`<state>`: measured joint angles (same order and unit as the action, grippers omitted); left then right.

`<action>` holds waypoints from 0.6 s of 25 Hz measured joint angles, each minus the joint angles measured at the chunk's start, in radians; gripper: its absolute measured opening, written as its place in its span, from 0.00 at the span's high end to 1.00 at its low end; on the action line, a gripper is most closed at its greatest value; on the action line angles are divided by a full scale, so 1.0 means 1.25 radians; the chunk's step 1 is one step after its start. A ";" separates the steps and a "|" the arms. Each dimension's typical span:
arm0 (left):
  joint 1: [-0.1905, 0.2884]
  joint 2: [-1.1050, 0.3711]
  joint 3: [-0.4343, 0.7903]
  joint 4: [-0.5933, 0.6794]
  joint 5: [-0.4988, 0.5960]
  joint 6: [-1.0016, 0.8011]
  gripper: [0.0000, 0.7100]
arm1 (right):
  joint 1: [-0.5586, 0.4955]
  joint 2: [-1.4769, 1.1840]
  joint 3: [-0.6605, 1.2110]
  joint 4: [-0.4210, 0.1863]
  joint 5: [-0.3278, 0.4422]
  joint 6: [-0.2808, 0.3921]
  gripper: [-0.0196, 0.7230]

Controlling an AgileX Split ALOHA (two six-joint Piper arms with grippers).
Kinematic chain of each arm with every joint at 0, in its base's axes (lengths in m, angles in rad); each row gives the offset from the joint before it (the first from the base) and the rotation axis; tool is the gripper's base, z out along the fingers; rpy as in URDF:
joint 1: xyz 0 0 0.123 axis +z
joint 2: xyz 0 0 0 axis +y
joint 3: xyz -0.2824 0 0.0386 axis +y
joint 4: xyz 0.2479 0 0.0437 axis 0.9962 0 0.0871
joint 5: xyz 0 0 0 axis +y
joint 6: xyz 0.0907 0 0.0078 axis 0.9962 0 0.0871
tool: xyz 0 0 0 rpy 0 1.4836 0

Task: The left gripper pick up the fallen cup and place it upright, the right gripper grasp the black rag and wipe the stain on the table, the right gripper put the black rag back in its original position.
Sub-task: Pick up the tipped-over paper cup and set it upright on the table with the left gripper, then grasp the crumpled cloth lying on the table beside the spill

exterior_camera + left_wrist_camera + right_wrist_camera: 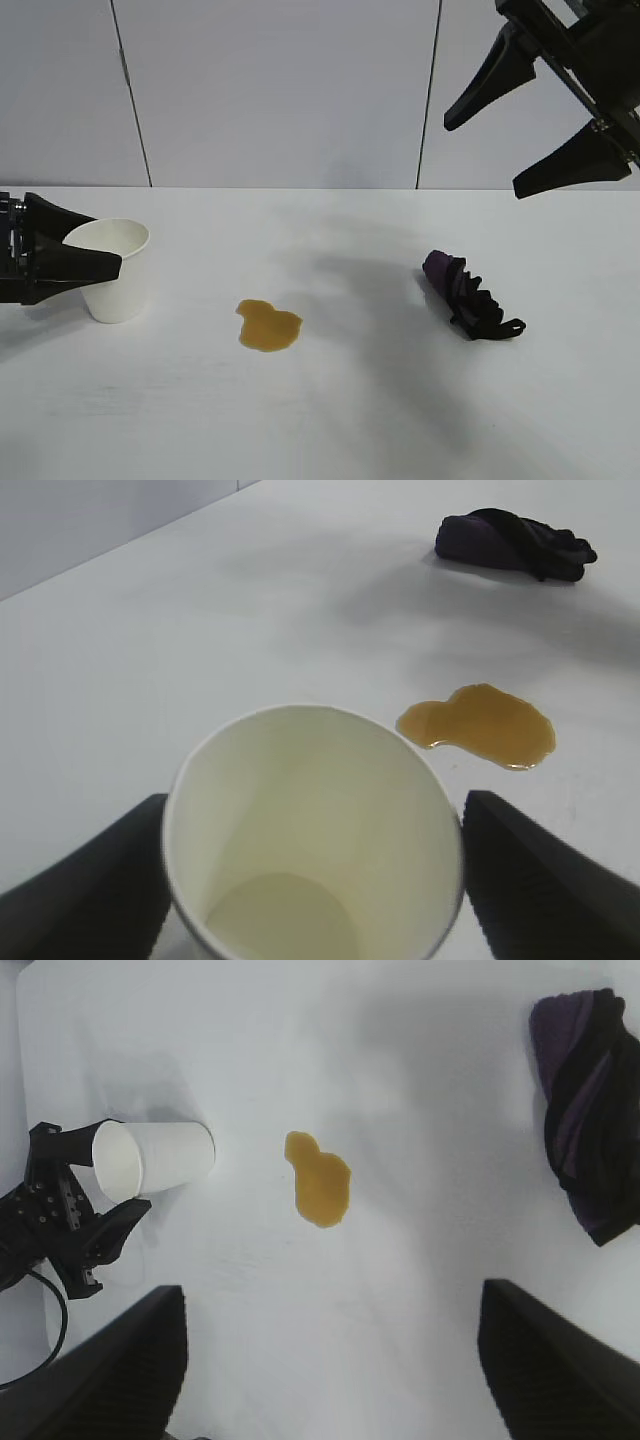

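Observation:
The white paper cup (pixel 118 285) stands upright on the table (pixel 350 420) at the far left. My left gripper (pixel 105 245) is open and straddles it, one finger on each side, just clear of the cup's wall (pixel 310 830). The amber stain (pixel 268 326) lies a little to the cup's right. Farther right lies the black rag (pixel 470 295), a wrinkled bundle with purple folds. My right gripper (pixel 485 158) hangs open high above the rag, nothing between its fingers (pixel 120 1360). From that wrist the stain (pixel 320 1182) and the rag (pixel 585 1120) both show far below.
A pale panelled wall (pixel 280 90) closes off the back of the table. The white tabletop stretches bare between the stain and the rag and along the front edge.

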<state>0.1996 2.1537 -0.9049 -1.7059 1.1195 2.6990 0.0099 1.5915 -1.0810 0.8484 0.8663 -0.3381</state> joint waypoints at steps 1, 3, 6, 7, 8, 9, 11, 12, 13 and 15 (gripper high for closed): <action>0.000 0.000 0.000 0.000 -0.003 -0.009 0.17 | 0.000 0.000 0.000 0.000 0.000 0.000 0.23; 0.000 0.000 0.000 0.000 -0.008 -0.029 0.16 | 0.000 0.000 0.000 0.000 0.000 0.000 0.23; 0.000 0.000 0.000 0.000 -0.008 -0.064 0.15 | 0.000 0.000 0.000 0.000 0.000 0.000 0.23; 0.000 0.000 0.000 0.000 -0.008 -0.085 0.15 | 0.000 0.000 0.000 0.000 0.000 0.000 0.23; 0.000 0.000 0.000 0.000 -0.009 -0.102 0.15 | 0.000 0.000 0.000 0.000 0.000 0.000 0.23; 0.000 -0.001 0.000 0.000 -0.011 -0.122 0.15 | 0.000 0.000 0.000 0.000 0.000 0.000 0.23; 0.000 -0.006 0.000 0.005 -0.026 -0.154 0.15 | 0.000 0.000 0.000 0.000 0.000 0.000 0.23; 0.000 -0.011 0.000 0.012 -0.038 -0.164 0.15 | 0.000 0.000 0.000 0.000 0.000 0.000 0.23; 0.000 -0.018 0.000 0.019 -0.048 -0.176 0.15 | 0.000 0.000 0.000 0.000 0.000 0.000 0.23; 0.000 -0.037 0.000 0.031 -0.065 -0.196 0.15 | 0.000 0.000 0.000 0.000 0.000 0.000 0.23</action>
<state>0.1996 2.1072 -0.9049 -1.6674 1.0386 2.4535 0.0099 1.5915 -1.0810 0.8484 0.8663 -0.3381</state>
